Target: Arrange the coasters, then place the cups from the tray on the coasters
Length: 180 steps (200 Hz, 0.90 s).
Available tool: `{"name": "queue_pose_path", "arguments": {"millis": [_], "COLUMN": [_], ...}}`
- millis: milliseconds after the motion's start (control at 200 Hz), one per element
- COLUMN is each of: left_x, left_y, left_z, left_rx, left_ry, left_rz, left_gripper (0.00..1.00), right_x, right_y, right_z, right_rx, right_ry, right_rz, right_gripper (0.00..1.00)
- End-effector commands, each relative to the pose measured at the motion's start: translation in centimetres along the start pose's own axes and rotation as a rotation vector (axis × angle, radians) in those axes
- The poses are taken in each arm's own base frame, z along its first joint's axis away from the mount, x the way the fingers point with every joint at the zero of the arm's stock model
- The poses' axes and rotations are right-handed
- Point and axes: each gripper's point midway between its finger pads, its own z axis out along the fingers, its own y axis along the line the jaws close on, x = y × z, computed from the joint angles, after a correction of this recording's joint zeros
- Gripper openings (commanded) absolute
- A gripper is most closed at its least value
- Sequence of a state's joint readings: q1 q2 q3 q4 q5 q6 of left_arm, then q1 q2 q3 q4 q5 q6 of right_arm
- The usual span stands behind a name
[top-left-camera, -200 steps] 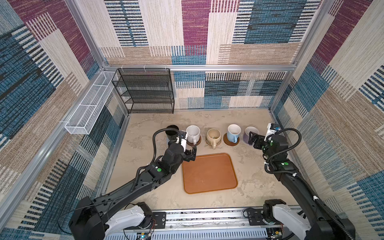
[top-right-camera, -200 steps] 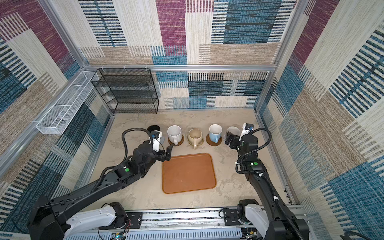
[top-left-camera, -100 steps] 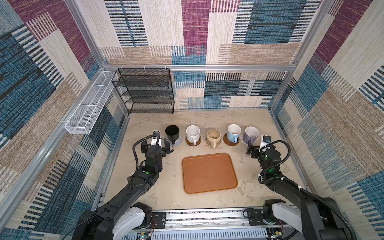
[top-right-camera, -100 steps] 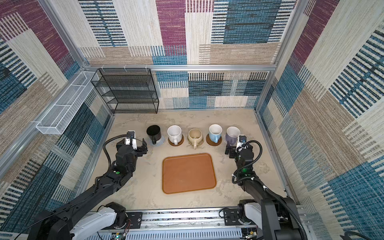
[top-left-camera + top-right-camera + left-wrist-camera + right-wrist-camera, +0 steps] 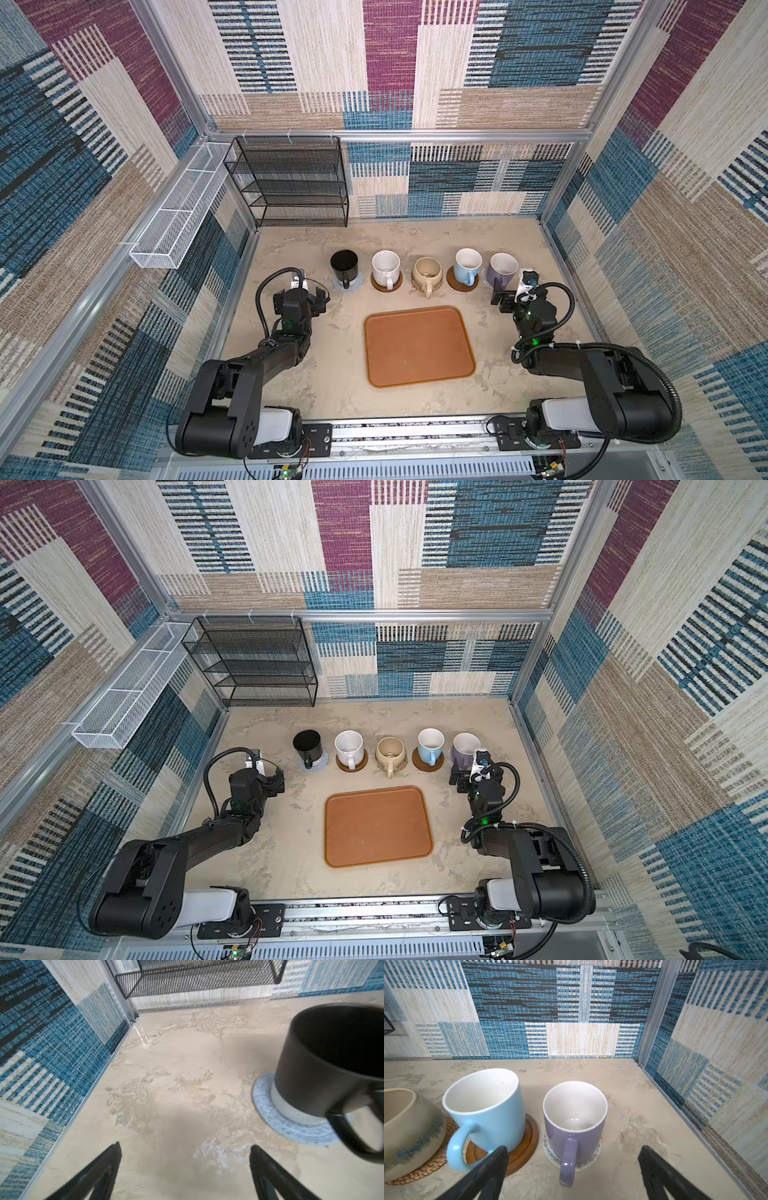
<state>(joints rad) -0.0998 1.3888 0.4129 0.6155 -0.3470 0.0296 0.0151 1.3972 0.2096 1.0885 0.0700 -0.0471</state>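
The left arm has drawn back from the row, the right is still by it, left gripper (image 5: 185, 1145) and right gripper (image 5: 574, 1148) gaping wide and empty, all five cups (image 5: 427, 272) on coasters (image 5: 461, 286) behind the bare tray (image 5: 419, 347); a careless right swing could clip the lavender cup (image 5: 574, 1118) by its handle.

Five cups (image 5: 344, 266), five coasters (image 5: 529, 1140), one tray (image 5: 419, 347) (plus one wire rack (image 5: 291, 183), one basket (image 5: 174, 220)).

Cut off at the left wrist view's edge, rim blurred: black mug (image 5: 324, 1068). Part-covered beneath it: blue-grey coaster (image 5: 291, 1131). Cropped, right wrist view: beige mug (image 5: 409, 1130). Largely covered: rattan coaster (image 5: 431, 1165), patterned coaster (image 5: 550, 1153). Handle masked by right gripper (image 5: 467, 773) in a top view: lavender mug (image 5: 465, 744).
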Motion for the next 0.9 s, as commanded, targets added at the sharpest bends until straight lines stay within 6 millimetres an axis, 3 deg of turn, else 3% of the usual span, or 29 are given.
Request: {"name": "queue_pose_path", "arguments": {"millis": [0,90,225,897], "left_x": [-1.9,-1.1,0.0,-0.1], "left_y": [0.0,0.2,0.3,0.3], "left_z": [1.0,1.6,2.5,2.8], "left_rx": [0.006,0.022,0.073,0.063], "left_ry": [-0.084,-0.079,-0.048,-0.045], "left_rz": [-0.047,-0.071,-0.111,-0.101], "left_gripper": [0.98,0.98,0.98,0.98], "right_x": [-1.2,-0.1,0.0,-0.1], "right_y": [0.3,0.4,0.6,0.5], "right_z": [0.1,0.8,0.8,0.7], "right_rx": [-0.037,-0.043,-0.055,-0.052], "right_ry": [-0.083,-0.053,-0.058,-0.060], "right_rz": [0.041,0.039,0.032,0.032], "right_gripper": [1.00,1.00,1.00,1.00]}}
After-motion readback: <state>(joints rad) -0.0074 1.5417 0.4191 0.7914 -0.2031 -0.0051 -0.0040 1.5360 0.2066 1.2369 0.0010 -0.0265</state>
